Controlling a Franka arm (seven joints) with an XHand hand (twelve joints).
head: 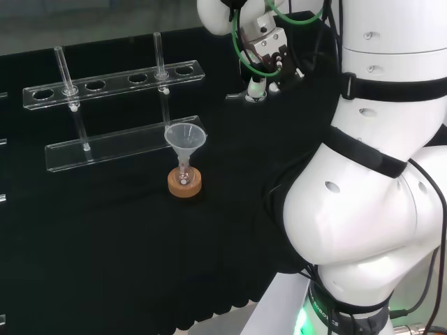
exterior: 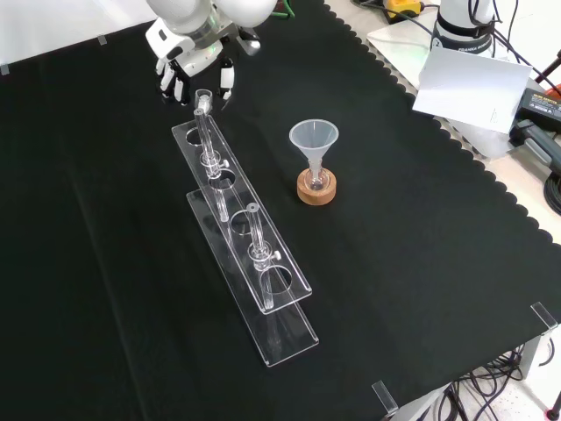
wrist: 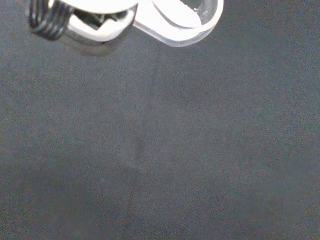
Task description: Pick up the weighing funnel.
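weighing funnel [wrist: 186,22]: clear, rounded scoop with a thick glassy rim, set directly against the white part of the hand [wrist: 97,29], black cloth [wrist: 160,150] behind; whether the hand grips it cannot be told.

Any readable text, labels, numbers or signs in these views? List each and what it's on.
Nothing legible.
White sheet at the front view's top right: a small mark, too small to read.
Dark band at the arm's base, head view: pale print, too small to read.
Clear rack, funnel, cork ring: no print seen.
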